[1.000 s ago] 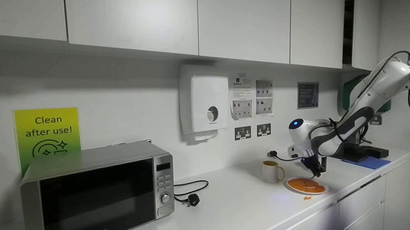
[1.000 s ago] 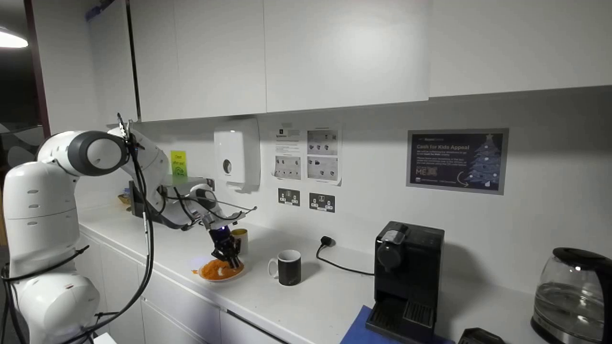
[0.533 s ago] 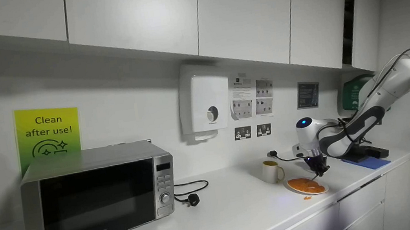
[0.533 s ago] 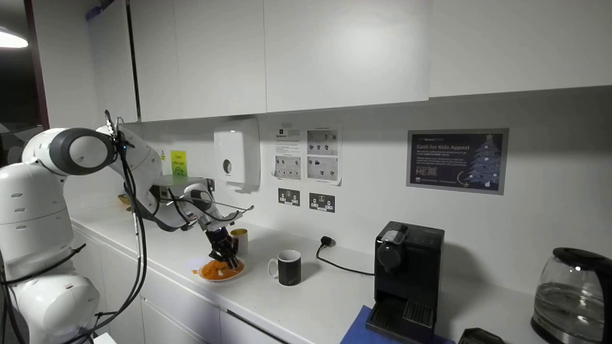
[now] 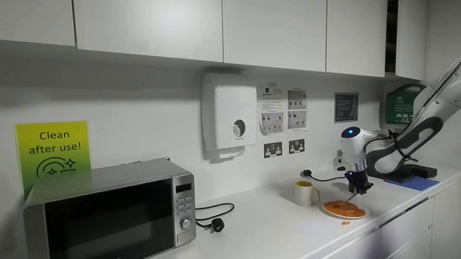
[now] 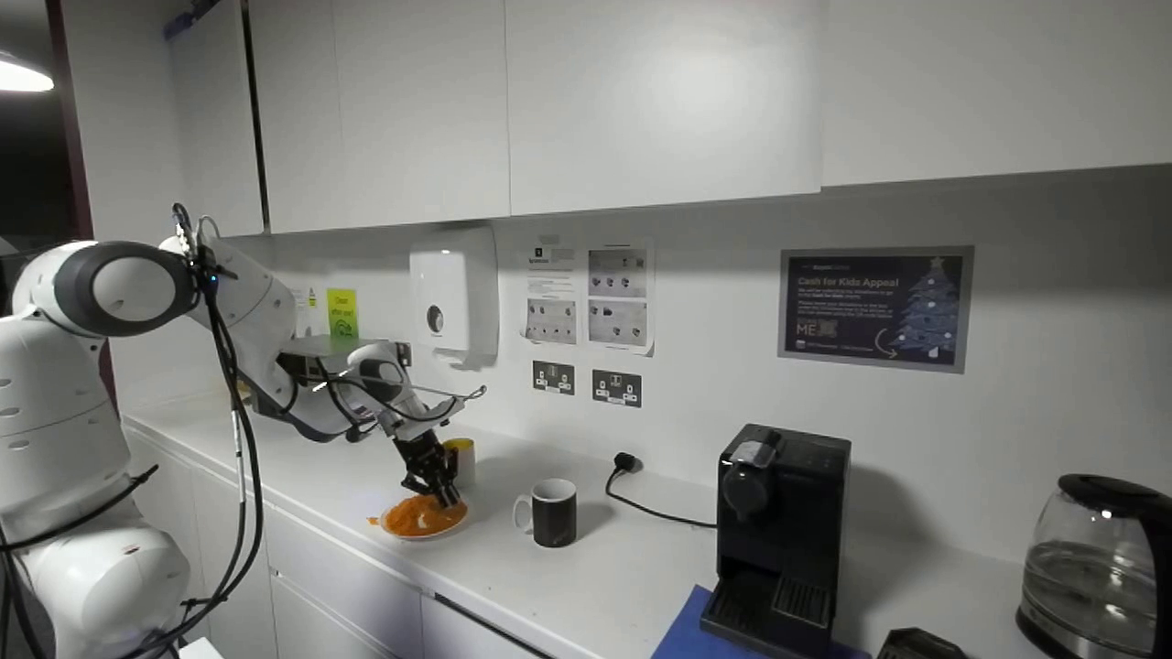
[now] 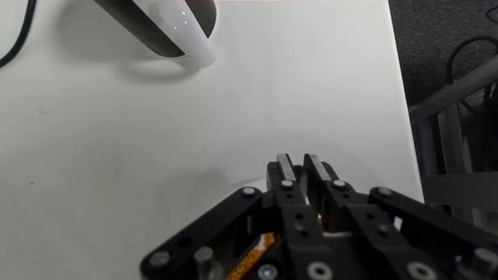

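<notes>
Over the edge of the plate (image 5: 367, 212), the gripper (image 7: 297, 165) has its fingers pinched almost together on a thin utensil (image 5: 352, 197), which slants down to the orange food (image 5: 341, 209) on the plate; whether it touches is hard to tell. That slant probably lets its end reach the food while the fingers clear it. Crumbs (image 5: 345, 223) lie just beside the plate; a cream mug (image 5: 303, 195) and a black-and-white mug (image 6: 554, 517) stand near it, leaving room around the food.
</notes>
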`<action>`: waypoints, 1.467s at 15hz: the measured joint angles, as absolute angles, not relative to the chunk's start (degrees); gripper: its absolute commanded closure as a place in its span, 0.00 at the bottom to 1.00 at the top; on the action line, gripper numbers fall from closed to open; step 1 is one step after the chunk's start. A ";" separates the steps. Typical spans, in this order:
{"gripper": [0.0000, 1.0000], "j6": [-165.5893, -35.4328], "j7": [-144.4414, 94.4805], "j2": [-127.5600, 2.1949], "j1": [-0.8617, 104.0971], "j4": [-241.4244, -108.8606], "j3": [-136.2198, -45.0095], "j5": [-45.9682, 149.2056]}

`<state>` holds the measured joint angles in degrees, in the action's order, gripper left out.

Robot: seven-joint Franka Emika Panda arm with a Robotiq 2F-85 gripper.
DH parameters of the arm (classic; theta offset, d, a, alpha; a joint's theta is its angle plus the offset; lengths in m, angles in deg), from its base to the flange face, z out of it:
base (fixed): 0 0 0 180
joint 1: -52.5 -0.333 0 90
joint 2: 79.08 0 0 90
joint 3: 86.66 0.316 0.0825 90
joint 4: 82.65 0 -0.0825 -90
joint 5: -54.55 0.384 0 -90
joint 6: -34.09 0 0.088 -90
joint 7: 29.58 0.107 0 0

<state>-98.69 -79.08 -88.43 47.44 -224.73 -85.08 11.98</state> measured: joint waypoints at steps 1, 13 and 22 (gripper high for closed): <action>0.97 -98.82 -79.08 -88.87 47.45 -224.85 -85.27 11.98; 0.97 -98.67 -79.09 -91.74 47.33 -224.78 -85.05 11.98; 0.97 -97.62 -79.11 -92.21 47.07 -222.48 -84.01 12.25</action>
<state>-97.62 -79.11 -92.21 47.07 -222.48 -84.01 12.25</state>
